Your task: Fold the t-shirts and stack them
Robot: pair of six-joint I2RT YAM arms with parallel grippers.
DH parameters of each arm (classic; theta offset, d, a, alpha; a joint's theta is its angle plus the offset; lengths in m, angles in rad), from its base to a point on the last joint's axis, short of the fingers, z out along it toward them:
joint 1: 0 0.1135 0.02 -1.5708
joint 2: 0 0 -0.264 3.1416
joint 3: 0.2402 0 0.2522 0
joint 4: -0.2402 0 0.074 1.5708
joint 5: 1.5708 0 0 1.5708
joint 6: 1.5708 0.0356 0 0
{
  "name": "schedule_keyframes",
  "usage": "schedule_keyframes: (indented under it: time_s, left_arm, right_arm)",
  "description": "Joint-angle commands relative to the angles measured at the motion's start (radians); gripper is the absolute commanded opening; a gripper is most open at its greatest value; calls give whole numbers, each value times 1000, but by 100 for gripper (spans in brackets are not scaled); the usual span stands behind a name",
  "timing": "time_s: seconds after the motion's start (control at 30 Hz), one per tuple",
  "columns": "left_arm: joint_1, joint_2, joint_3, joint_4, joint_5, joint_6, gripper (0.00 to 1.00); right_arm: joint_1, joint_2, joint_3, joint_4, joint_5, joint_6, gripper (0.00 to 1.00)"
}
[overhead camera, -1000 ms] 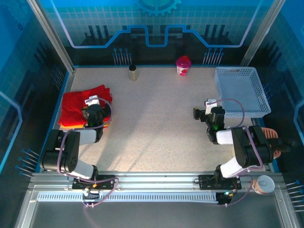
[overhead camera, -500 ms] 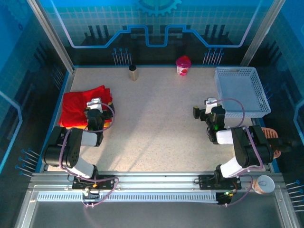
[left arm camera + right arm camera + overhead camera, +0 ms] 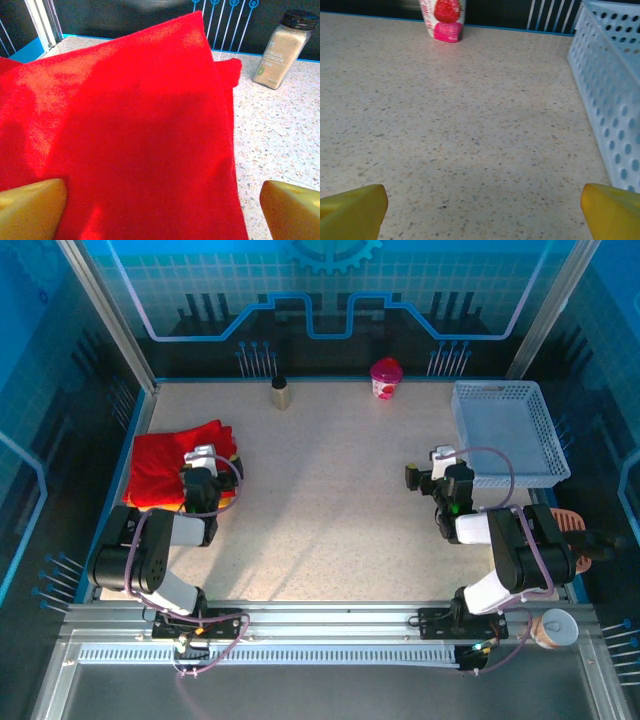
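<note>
I stand by the table (image 3: 320, 520) and look down at it. The red t-shirt (image 3: 160, 465) lies flat at the 9 o'clock side of the table, close to the blue edge. A thin bit of yellow and orange cloth (image 3: 228, 500) peeks out from under it on the near side. I cannot tell how many shirts are under there.

The left claw (image 3: 203, 462) sits right at the shirt's 3 o'clock edge. It is wide open and holds nothing. From the camera on this arm, the red t-shirt (image 3: 135, 140) spreads out under the left claw (image 3: 160, 215) and ahead of it toward 12 o'clock. One yellow finger (image 3: 30, 205) is over the red cloth at 9 o'clock. The other yellow finger is over bare table at 3 o'clock, just past the shirt's edge. I cannot tell if the fingers touch the cloth. A small jar (image 3: 285, 47) stands far off at 1 o'clock.

The right claw (image 3: 428, 474) is at the 3 o'clock side of the table, well apart from the shirt. It is wide open too, with nothing in it. From its own camera, the right claw (image 3: 482, 210) is above bare table. A white basket (image 3: 610, 100) is just beside it at 2 o'clock, and a pink cup (image 3: 445, 17) stands far off at 11 o'clock.

From above, the jar (image 3: 281, 393) and the pink cup (image 3: 386, 378) stand along the far edge, at 12 o'clock. The white basket (image 3: 457, 430) is in the far right corner.
</note>
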Motion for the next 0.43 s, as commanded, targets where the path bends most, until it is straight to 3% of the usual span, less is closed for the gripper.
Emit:
schedule_keyframes:
  time_s: [0.0,0.4]
  left_arm:
    - [1,13,16,-21,45,11,99]
    - [1,13,15,-20,44,12,99]
  right_arm:
    - [-7,1,15,25,-52,-30,100]
    - [-7,2,10,38,13,-7,100]
